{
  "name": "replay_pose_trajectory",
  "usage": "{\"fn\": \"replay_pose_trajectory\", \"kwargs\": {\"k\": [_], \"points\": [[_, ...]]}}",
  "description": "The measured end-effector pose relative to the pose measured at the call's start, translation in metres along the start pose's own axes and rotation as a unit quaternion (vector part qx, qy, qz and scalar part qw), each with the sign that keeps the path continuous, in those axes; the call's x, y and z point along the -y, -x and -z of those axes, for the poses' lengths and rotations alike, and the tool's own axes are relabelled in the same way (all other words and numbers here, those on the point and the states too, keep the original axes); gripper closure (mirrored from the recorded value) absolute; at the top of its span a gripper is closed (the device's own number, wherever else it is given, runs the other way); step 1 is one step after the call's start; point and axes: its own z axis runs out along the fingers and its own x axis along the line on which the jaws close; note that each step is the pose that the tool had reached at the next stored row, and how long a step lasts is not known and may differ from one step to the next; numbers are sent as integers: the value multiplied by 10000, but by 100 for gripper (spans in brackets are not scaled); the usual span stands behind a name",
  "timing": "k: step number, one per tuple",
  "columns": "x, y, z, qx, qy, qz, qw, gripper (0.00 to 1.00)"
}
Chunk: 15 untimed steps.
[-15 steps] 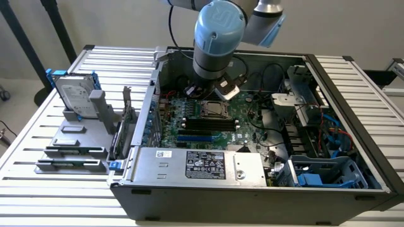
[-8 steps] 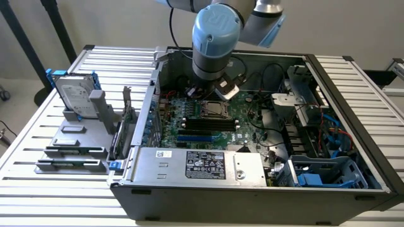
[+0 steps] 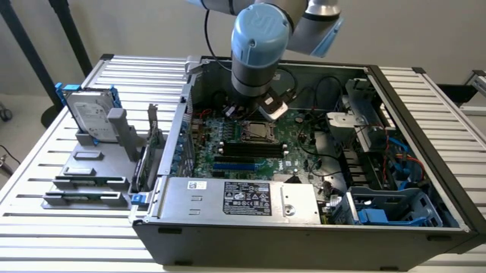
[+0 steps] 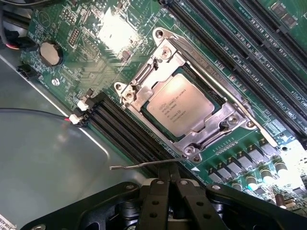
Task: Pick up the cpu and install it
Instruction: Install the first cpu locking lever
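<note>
While I look across from my station, the slatted table point(image 3: 68, 244) carries the open computer case point(image 3: 288, 250), which lies with its interior facing up. My arm point(image 3: 260, 45) reaches down into it from above. Inside spreads the green motherboard point(image 4: 96, 76), with a silver power supply point(image 3: 197, 199) at the case's near edge and a blue bay point(image 3: 395, 202) toward the exterior view's right.

Beside the case, on the exterior view's left, I have a grey holder point(image 3: 106, 168). A hard drive point(image 3: 93, 116) stands upright in its blue frame there, and two memory sticks point(image 3: 90, 181) sit in slotted supports at the near end.

My end effector point(image 4: 169, 168) is clenched, its tips together just beside the socket. Banks of black memory slots point(image 4: 240, 52) flank the socket on two opposite sides. The metal socket frame point(image 4: 144, 93) surrounds the cpu point(image 4: 180, 105), its metal arms reaching over the chip's edges. The cpu lies flat in the socket, its printed silver top exposed.

One long lever point(image 4: 225, 91) runs along a side of the frame. A second, bent lever point(image 4: 139, 166) sticks out past the frame, right at my tips; I cannot tell whether they touch it. Smallest is the round battery point(image 4: 50, 53) on the board.
</note>
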Motion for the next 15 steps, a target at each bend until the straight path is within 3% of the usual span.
{"fn": "replay_pose_trajectory", "kwargs": {"k": [4, 15], "points": [[2, -2, -1, 40, 39, 8, 10000, 89], [17, -20, -33, 72, 58, 49, 9999, 89]]}}
